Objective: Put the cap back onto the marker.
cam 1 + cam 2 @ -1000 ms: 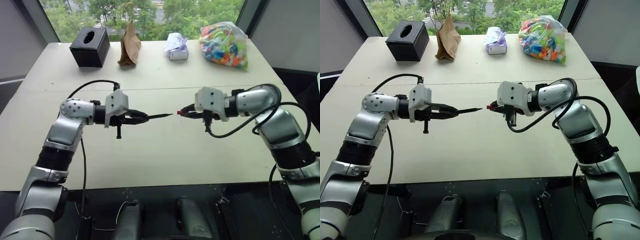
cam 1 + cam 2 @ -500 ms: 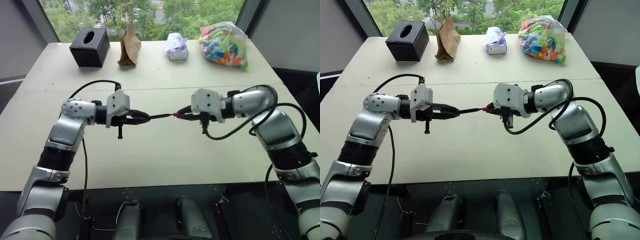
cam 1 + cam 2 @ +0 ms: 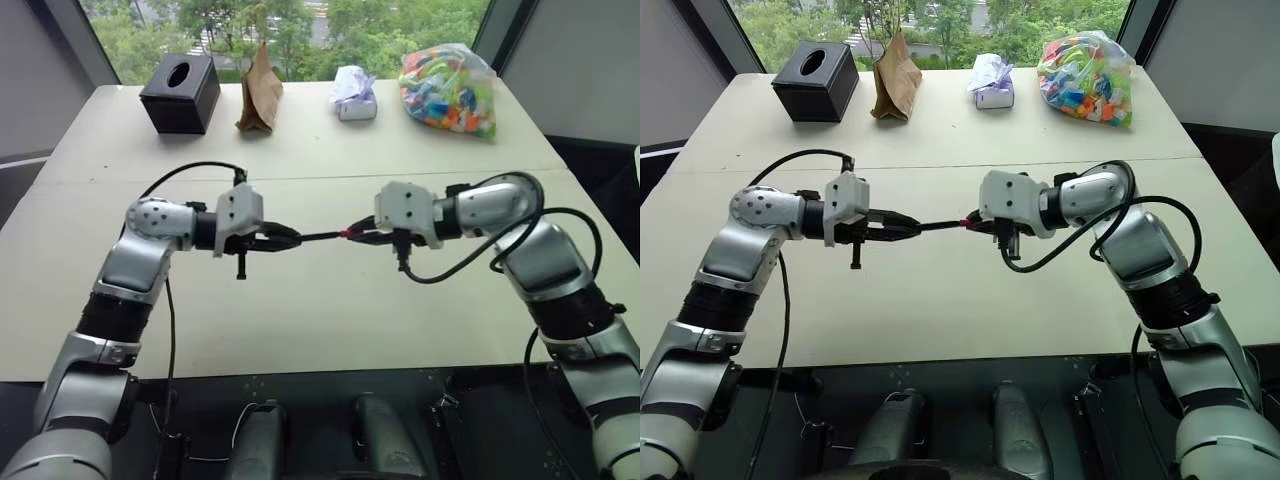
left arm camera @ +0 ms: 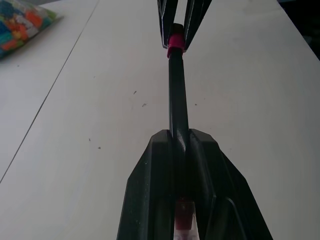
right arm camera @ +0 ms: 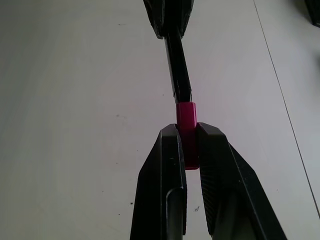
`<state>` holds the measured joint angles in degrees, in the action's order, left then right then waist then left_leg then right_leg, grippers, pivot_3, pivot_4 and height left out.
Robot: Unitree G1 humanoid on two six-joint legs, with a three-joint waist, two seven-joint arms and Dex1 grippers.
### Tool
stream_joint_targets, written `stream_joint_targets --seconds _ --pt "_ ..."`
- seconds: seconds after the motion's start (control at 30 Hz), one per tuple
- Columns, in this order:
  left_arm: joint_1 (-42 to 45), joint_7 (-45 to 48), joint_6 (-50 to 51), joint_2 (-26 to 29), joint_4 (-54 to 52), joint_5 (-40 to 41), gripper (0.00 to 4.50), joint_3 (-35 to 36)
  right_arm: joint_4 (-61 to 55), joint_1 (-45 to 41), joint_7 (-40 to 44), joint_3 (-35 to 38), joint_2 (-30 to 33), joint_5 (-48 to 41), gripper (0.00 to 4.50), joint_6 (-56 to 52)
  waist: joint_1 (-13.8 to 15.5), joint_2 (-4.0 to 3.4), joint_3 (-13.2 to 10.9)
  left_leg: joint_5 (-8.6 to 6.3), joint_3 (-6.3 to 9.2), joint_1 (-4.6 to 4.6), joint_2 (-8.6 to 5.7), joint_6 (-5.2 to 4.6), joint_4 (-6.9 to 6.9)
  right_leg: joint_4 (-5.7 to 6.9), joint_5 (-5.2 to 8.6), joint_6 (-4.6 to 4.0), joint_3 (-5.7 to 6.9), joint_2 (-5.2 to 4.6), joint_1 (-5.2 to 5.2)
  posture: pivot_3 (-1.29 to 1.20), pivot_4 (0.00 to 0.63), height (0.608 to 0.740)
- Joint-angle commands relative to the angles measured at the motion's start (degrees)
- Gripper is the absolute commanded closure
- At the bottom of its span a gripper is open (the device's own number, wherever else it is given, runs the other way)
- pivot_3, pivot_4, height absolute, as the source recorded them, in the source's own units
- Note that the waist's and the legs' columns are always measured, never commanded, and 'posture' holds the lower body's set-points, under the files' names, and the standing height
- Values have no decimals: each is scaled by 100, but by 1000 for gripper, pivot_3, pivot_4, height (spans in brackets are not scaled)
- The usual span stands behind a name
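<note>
L end effector [image 3: 290, 238] is clenched on the marker [image 3: 322, 236], held roughly level above the table [image 3: 320, 300]. R end effector [image 3: 358, 235] is clenched on the cap [image 5: 186, 116]. Cap sits over the marker tip, btwn the two end effectors, mid-air, off the table.

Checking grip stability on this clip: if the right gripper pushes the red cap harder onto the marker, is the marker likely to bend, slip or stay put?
The marker probably stays stiff: it spans straight between both grippers. It might slide back, being smooth and thin in the left gripper. The cap, pinched in the right gripper, looks light.
</note>
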<state>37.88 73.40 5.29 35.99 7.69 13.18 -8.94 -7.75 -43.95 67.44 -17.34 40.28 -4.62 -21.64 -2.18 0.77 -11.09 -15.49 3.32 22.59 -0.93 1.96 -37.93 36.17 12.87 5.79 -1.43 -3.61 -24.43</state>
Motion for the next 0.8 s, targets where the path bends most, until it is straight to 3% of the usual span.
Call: stream_joint_targets --seconds 0.03,0.8 --pt "68 48 -389 73 -68 -171 4500 -53 -159 -216 36 -8 -49 40 4482 140 0 0 0 0 0 0 0 0 0 0 0 0 0 0 0 0 150 740" --pt "335 -6 -739 -184 146 -233 4500 -111 -302 -245 36 -475 -614 524 4482 298 0 0 0 0 0 0 -1 0 -3 4 0 0 0 0 0 0 150 740"
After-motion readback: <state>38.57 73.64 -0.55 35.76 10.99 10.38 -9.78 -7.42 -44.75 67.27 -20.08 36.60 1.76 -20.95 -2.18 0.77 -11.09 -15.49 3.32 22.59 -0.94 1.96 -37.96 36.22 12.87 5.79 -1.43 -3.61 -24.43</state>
